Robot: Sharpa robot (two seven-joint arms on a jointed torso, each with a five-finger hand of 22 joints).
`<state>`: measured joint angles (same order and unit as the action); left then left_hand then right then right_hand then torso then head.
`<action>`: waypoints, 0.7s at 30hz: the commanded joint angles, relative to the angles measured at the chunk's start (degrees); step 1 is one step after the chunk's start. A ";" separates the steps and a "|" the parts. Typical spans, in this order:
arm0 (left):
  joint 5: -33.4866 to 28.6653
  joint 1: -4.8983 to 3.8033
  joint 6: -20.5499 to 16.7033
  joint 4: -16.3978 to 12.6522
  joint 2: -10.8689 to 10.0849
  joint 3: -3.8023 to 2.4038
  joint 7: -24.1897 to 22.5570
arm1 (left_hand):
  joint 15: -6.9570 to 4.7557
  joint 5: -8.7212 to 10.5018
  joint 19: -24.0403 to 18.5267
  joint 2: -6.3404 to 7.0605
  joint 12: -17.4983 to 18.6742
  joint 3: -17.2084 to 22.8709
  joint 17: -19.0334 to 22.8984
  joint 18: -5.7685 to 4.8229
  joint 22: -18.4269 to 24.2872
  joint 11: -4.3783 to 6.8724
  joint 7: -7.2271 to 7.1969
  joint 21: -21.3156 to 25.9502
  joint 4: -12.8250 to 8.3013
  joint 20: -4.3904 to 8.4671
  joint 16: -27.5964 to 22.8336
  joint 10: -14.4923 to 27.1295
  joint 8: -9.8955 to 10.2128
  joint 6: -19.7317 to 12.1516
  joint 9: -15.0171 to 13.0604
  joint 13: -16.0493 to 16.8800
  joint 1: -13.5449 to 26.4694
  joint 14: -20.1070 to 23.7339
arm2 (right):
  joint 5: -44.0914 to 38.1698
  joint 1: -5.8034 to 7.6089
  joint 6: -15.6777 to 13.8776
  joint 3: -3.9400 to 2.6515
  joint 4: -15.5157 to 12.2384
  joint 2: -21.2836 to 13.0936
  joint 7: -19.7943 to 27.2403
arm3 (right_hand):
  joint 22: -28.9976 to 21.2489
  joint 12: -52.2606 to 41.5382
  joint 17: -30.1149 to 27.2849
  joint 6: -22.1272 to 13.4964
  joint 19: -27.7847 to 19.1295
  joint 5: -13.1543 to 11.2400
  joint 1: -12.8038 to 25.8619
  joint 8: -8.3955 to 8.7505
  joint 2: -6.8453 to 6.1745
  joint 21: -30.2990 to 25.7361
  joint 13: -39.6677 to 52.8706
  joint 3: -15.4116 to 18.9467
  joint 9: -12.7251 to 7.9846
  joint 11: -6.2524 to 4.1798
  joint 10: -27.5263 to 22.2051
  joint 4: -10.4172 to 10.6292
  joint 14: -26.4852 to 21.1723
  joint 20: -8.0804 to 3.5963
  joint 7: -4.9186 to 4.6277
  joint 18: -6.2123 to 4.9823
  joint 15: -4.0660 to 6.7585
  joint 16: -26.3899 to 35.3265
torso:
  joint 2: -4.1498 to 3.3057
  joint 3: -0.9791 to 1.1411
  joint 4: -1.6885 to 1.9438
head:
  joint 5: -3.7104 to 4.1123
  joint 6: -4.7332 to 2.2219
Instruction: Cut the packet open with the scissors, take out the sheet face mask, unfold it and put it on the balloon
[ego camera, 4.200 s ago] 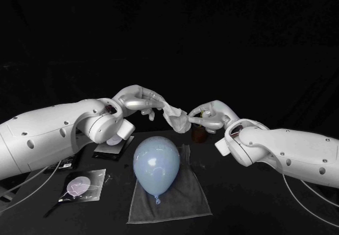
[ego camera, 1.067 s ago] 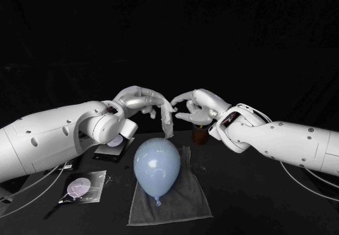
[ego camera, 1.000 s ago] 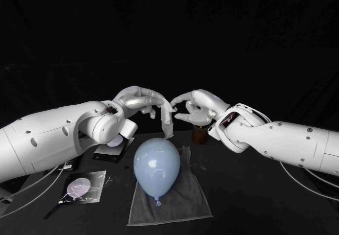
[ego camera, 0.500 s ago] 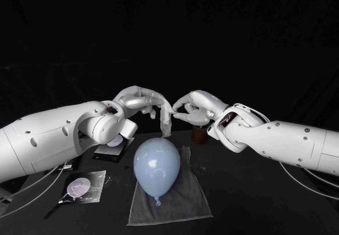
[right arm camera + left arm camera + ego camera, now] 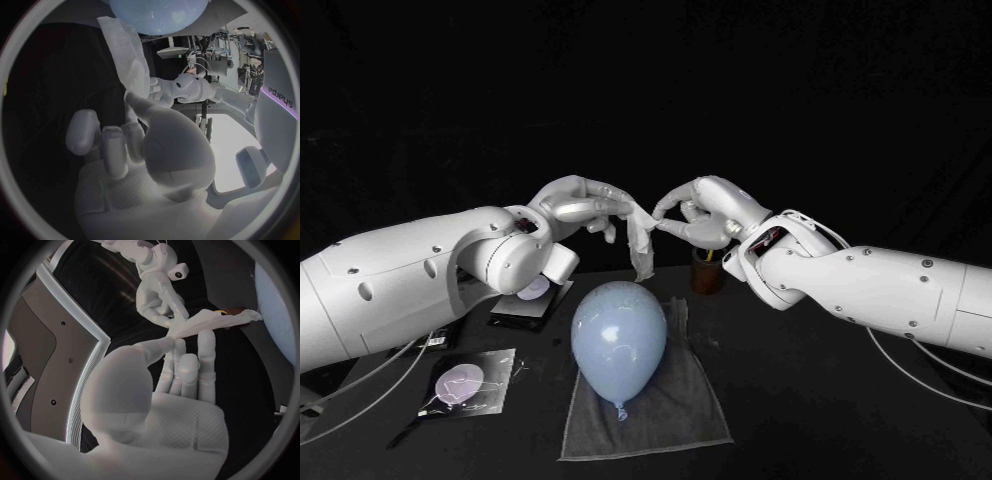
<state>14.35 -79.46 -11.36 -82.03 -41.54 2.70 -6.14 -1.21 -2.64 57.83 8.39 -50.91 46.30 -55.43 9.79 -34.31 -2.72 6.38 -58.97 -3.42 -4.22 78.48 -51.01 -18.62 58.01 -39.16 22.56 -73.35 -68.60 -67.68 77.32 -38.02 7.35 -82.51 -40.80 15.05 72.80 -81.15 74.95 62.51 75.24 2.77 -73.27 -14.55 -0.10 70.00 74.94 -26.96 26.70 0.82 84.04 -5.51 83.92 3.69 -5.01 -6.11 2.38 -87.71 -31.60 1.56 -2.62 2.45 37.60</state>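
Two hands meet at the sheet face mask [image 5: 643, 248], up above the worktop [image 5: 805, 400].

Left hand [image 5: 586, 208]: fingertips pinch the mask's top end and the other fingers curl loosely. It carries the load.

Right hand [image 5: 698, 214]: thumb and a finger close into a ring at the mask's upper edge, touching it. Can't tell whether a layer is actually pinched.

Mask hangs as a narrow folded strip, pale and thin. Its lower tip is just above the far end of the balloon [image 5: 619, 335], apart from it as far as I can see.

Handling, my read: very light, limp, probably wet, so the layers cling together and slip on smooth silver fingers. It likely tears easily, so no hard pull. Best hold is the outer edge of a single layer near the top, hands drawn apart sideways to open the fold.

Balloon: pale blue, smooth, glossy, egg-shaped, lying on a grey towel [image 5: 678, 425] with its knot toward the robot. It will likely roll and give under pressure, so drape, don't press.

Packet [image 5: 469, 381] lies flat on the worktop, left of the towel. Brown cup [image 5: 708, 275] stands beyond the balloon.
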 commanded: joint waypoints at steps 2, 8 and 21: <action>2.14 -0.03 1.98 -0.01 -0.07 -0.05 0.04 | 0.14 -0.21 -0.24 -0.51 -0.21 -0.19 -0.02 0.73 0.01 0.45 0.02 -0.22 -0.30 -0.06 0.24 0.01 -0.35 0.25 -0.08 -0.01 0.00 -0.38 | 2.46 0.45 -3.04 -0.45 -0.39 -0.73 -0.80 | -0.07 -0.20 10.92 0.12 0.33 0.02 0.04 -0.25 0.85 0.04 7.03 -0.10 0.21 -0.44 1.59 0.25 4.02 -0.08 0.32 0.50 0.44 -0.19 | 0.00 0.00 0.06 | 0.08 0.04; 3.28 -0.03 2.15 0.40 0.02 -0.05 -0.05 | 0.14 -0.21 -0.26 -0.52 -0.20 -0.20 0.06 0.73 0.01 0.44 0.02 -0.22 -0.31 -0.06 0.23 0.02 -0.35 0.24 -0.08 -0.01 0.01 -0.33 | 2.40 2.25 3.05 -0.76 0.12 -1.19 -3.30 | -0.50 -0.26 10.75 -0.03 -0.04 0.02 -0.11 -0.35 0.91 -0.48 7.11 -0.29 0.28 -0.44 1.62 0.18 3.93 -0.11 0.31 0.37 0.45 -0.10 | 0.03 -0.03 -0.01 | 0.14 -0.09; 3.68 -0.02 1.76 2.16 0.81 -0.06 -1.10 | 0.17 -0.20 -0.23 -0.60 -0.21 -0.24 0.04 0.71 -0.07 0.38 0.05 -0.30 -0.29 -0.08 0.27 0.05 -0.33 0.18 -0.06 -0.02 0.05 -0.32 | -3.33 6.46 18.32 -0.89 1.31 -0.49 -14.43 | -0.72 -0.23 10.55 -0.12 -0.23 0.01 -0.21 -0.51 0.82 -0.76 7.11 -0.41 0.39 -0.43 1.60 0.07 3.83 -0.14 0.30 0.30 0.44 0.01 | 0.01 -0.04 0.00 | 0.72 -0.30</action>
<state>17.41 -79.46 -10.39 -80.05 -40.95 2.70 -6.06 -1.20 -2.61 57.84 8.45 -50.92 46.15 -55.39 9.68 -34.30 -2.72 6.45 -58.96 -3.57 -4.22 78.47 -51.00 -18.62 57.90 -39.16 22.56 -73.31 -68.60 -67.77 83.56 -25.49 6.52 -81.38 -41.45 6.01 72.03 -81.16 74.91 62.10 75.22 2.62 -73.37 -14.82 0.42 69.50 74.92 -26.96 27.04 0.82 84.02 -5.51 83.91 3.70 -4.98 -6.06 2.37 -87.65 -31.59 1.54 -2.64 3.02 37.38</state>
